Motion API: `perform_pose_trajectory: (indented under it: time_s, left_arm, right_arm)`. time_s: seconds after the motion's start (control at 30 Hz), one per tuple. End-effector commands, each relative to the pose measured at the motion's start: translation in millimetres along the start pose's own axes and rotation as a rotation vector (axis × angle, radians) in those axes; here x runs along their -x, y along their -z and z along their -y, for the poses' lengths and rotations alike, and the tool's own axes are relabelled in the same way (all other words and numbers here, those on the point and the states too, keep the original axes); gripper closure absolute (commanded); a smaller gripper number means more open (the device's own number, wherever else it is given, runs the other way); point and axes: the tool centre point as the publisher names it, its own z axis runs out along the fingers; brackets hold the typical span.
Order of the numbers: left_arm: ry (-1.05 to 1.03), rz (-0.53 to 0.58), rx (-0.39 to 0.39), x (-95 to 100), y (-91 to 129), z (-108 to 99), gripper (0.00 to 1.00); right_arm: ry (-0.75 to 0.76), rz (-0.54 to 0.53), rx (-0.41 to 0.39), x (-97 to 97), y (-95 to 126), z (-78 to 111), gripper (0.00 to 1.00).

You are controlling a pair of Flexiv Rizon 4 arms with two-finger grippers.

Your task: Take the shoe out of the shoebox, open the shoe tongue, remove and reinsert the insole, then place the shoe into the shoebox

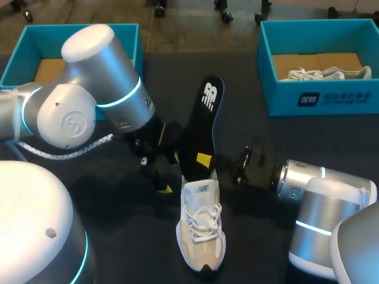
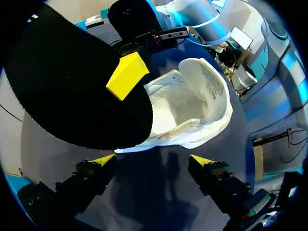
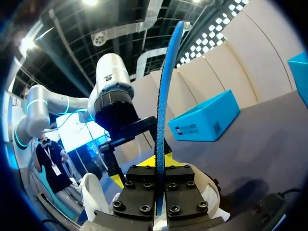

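I'm seeing a black insole (image 1: pixel 204 127) bearing a white mark mid-frame, a cream-and-white shoe (image 1: pixel 201 234) below it, teal shoeboxes (image 1: pixel 284 94) (image 1: pixel 129 41) in both upper corners, and a dark bench (image 1: pixel 172 77).

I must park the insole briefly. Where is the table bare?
Bare table between the left shoebox and right shoebox, beyond the insole; between the right shoebox and right arm. Crowded at the shoe's heel: left gripper, right gripper, insole.

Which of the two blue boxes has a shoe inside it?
The right-hand box: a pale shoe lies in it. What shows of the left box is bare cardboard.
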Motion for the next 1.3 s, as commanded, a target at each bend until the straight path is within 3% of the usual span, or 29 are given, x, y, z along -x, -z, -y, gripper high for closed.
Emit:
perform_pose_trajectory:
  time_s: [0.03,0.43,1.07,1.3]
  left_arm:
    - [0.000,0.001,0.001,-0.3,-1,0,0.00]
    - [0.000,0.001,0.001,-0.3,-1,0,0.00]
    - [0.000,0.001,0.001,-0.3,-1,0,0.00]
    - [0.000,0.001,0.001,-0.3,-1,0,0.00]
  right_arm:
    - [0.011,-0.023,0.002,0.3,3,1.0,1.00]
    - [-0.016,-0.042,-0.052,10.0,10,9.7,1.00]
    - [-0.094,-0.006,-0.103,6.4,17,50.7,1.00]
    - [-0.136,0.022,-0.156,2.5,16,61.0,1.00]
